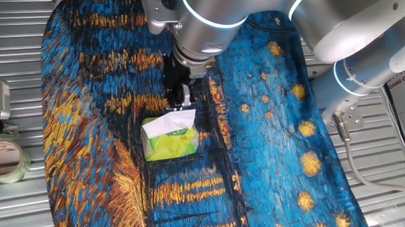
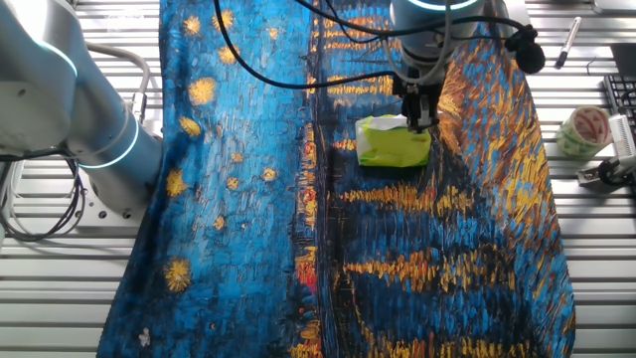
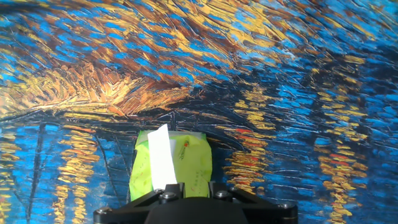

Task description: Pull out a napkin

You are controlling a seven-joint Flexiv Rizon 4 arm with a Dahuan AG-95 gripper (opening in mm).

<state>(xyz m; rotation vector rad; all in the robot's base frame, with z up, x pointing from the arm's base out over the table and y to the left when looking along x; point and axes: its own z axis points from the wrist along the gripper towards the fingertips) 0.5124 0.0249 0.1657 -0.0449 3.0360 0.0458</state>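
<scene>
The lime-green tissue pack [image 1: 171, 146] lies on the painted cloth, also in the other fixed view [image 2: 393, 149] and the hand view [image 3: 194, 163]. The white napkin [image 1: 171, 122] sticks out of the pack's top slot, loose and short of my gripper [image 1: 181, 103]. In the hand view the napkin [image 3: 161, 155] is a white strip running across the pack towards the gripper body at the bottom edge. My gripper [image 2: 421, 121] hangs just above the pack, with its fingers clear of the napkin. The fingertips are hidden in the hand view.
The blue and orange painted cloth [image 1: 273, 144] covers the table. A tape roll [image 1: 3, 160] lies off the cloth on the slatted surface, as the other fixed view [image 2: 584, 131] also shows. A pen [image 2: 568, 40] lies nearby. The arm's base [image 2: 99, 149] stands beside the cloth.
</scene>
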